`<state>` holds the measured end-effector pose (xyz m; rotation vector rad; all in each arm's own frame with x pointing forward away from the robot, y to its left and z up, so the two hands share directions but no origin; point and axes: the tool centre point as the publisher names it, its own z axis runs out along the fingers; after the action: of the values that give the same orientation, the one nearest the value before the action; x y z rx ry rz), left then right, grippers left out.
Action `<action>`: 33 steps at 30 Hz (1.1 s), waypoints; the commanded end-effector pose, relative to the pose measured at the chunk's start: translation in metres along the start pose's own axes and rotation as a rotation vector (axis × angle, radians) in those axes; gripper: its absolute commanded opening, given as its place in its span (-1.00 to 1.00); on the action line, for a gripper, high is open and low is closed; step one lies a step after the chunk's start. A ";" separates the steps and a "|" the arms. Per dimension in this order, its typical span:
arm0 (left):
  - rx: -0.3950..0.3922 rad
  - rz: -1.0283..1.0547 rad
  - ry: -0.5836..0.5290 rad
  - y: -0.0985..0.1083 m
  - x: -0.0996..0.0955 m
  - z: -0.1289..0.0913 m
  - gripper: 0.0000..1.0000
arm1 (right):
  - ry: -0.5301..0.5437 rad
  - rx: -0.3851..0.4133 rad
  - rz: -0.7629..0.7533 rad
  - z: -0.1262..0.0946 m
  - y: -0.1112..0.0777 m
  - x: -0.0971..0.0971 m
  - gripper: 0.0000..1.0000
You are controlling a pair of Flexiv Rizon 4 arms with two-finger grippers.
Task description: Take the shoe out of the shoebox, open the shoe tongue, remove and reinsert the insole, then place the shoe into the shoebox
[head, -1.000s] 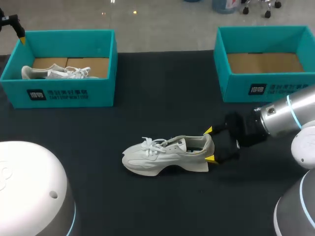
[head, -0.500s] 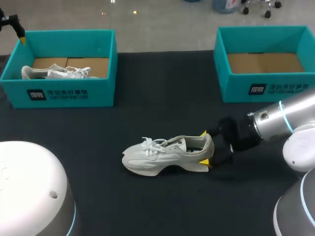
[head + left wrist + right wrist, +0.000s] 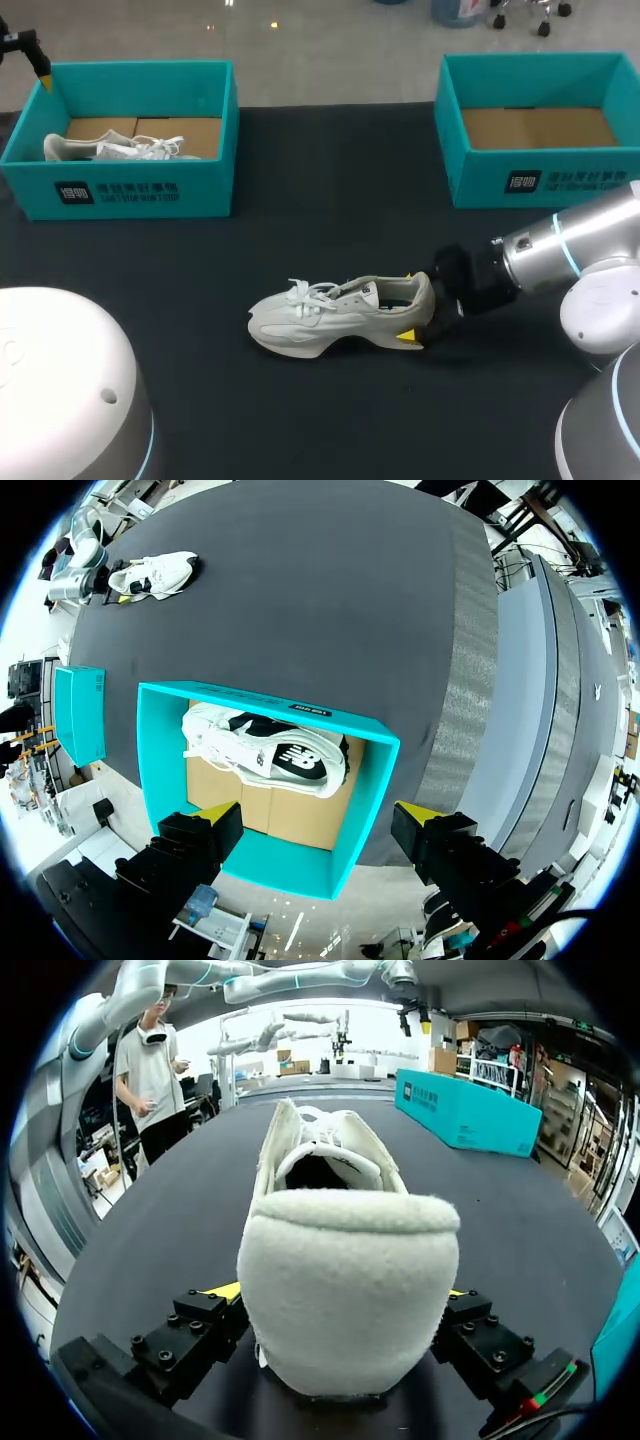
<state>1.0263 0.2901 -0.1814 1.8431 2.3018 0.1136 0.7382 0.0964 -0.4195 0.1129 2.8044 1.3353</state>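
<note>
Head view: a white shoe (image 3: 340, 315) lies on its sole on the dark desk (image 3: 330, 170), between and in front of two teal shoeboxes, toe toward the left arm's side. The right hand (image 3: 410, 306) sits at the heel with its fingers spread, one yellow tip on each side. The right shoebox (image 3: 540, 182) shows only its cardboard floor; the left shoebox (image 3: 130, 190) holds a second shoe (image 3: 110, 150). Right wrist view: the shoe's padded heel fills the gap between the parted fingers. Left wrist view: the left hand (image 3: 320, 815) hangs spread above the left shoebox.
</note>
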 end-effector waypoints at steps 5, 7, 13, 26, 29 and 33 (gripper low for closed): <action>-0.001 0.001 0.003 0.000 0.000 -0.001 1.00 | -0.013 0.017 0.005 0.008 -0.002 -0.004 1.00; -0.001 0.001 0.003 0.000 0.000 -0.001 1.00 | -0.010 0.019 0.006 0.010 -0.004 -0.004 1.00; -0.001 0.001 0.003 0.000 0.000 -0.001 1.00 | -0.012 0.027 0.013 0.011 -0.005 -0.005 -0.05; -0.001 0.001 0.003 0.000 0.000 -0.001 1.00 | -0.013 0.023 0.044 0.012 -0.007 -0.002 -1.00; -0.001 0.001 0.003 0.000 0.000 -0.001 1.00 | -0.013 0.023 0.044 0.012 -0.007 -0.002 -1.00; -0.001 0.001 0.003 0.000 0.000 -0.001 1.00 | -0.013 0.023 0.044 0.012 -0.007 -0.002 -1.00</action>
<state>1.0263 0.2902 -0.1814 1.8431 2.3019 0.1136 0.7414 0.0993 -0.4291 0.1822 2.8243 1.3089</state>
